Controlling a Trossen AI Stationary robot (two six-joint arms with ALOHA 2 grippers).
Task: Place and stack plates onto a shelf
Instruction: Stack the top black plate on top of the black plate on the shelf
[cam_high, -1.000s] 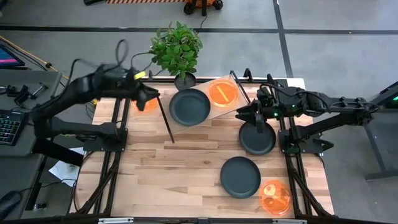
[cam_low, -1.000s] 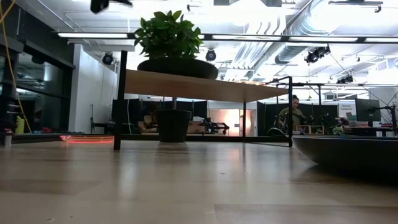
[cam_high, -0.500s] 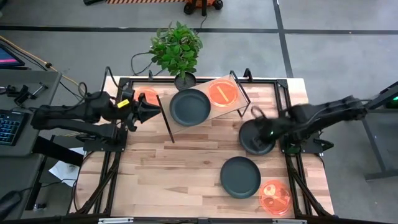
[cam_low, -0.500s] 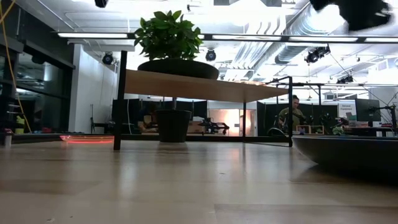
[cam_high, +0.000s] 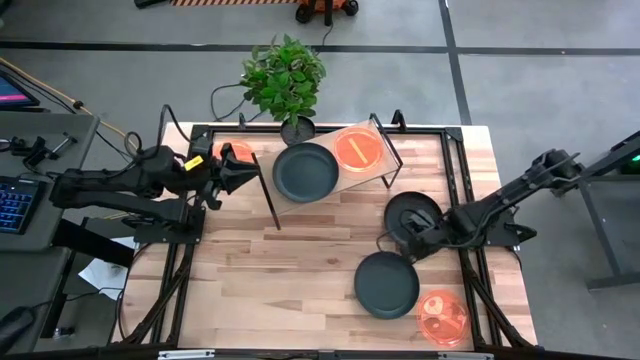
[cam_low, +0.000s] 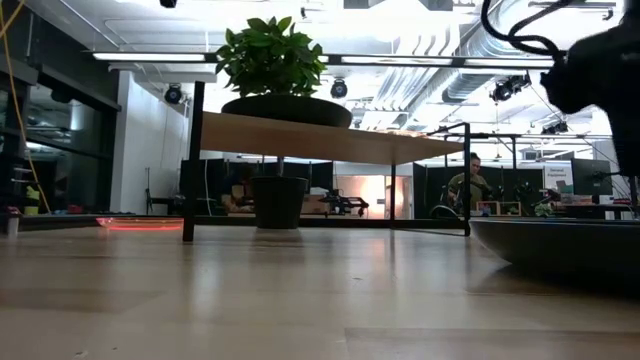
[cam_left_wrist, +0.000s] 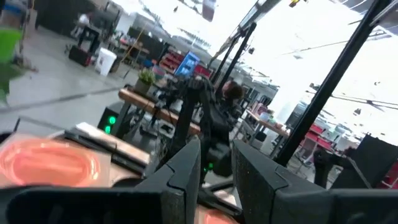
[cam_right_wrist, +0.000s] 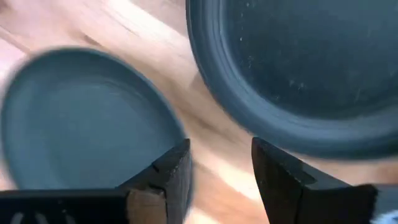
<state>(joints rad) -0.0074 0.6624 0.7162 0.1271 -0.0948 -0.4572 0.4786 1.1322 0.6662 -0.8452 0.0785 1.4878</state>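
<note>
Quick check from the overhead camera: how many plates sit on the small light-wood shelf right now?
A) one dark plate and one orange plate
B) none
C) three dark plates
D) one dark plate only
A: the overhead view shows a matte dark grey round plate and a translucent orange round plate side by side on the small light-wood shelf.

A pale butcher-block tabletop (cam_high: 300, 270) is carrying everything. Toward its far edge a small wooden shelf (cam_high: 330, 190) on thin black legs is standing, holding a dark plate (cam_high: 305, 171) and an orange plate (cam_high: 357, 149) side by side. A potted plant (cam_high: 285, 80) is sitting just behind it. Two more dark plates (cam_high: 386, 284) and another orange plate (cam_high: 442, 317) are lying flat on the tabletop's right side.
</note>
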